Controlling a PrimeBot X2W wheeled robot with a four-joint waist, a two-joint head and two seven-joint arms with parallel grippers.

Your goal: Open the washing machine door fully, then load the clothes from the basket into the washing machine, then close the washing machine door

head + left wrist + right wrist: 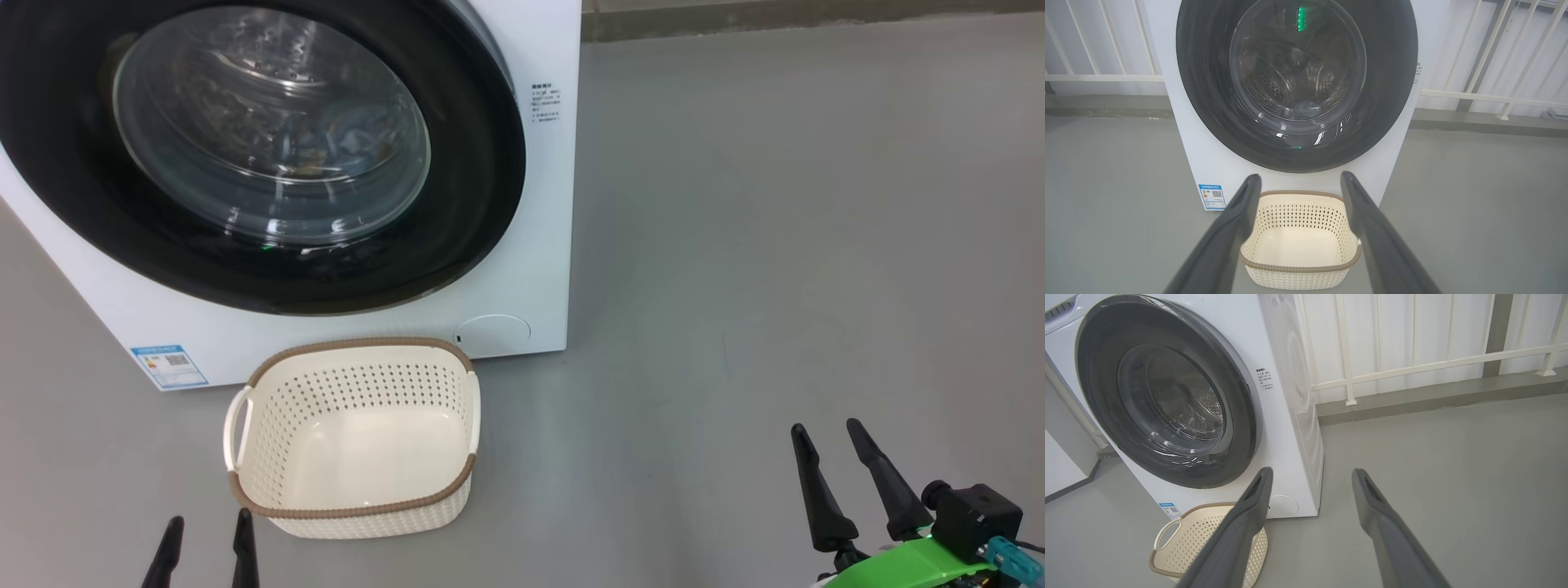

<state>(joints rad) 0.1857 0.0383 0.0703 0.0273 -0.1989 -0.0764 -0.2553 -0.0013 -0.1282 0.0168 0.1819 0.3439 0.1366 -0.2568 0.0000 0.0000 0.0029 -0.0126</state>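
Kind of place: a bare laundry corner, closer to a utility balcony or test room than a furnished home.
Appliance: a white front-loading washing machine [1208, 163] stands directly on the floor, straight ahead of the left gripper [1298, 179].
Laundry gear: a cream perforated basket [1298, 279] sits on the floor between that gripper and the machine.
Floor: the smooth plain grey floor [1453, 457] spreads ahead and to the right of the right gripper [1310, 473].
Backdrop: a white railing [1345, 355] stands on a raised grey kerb [1412, 401], well beyond the right gripper.
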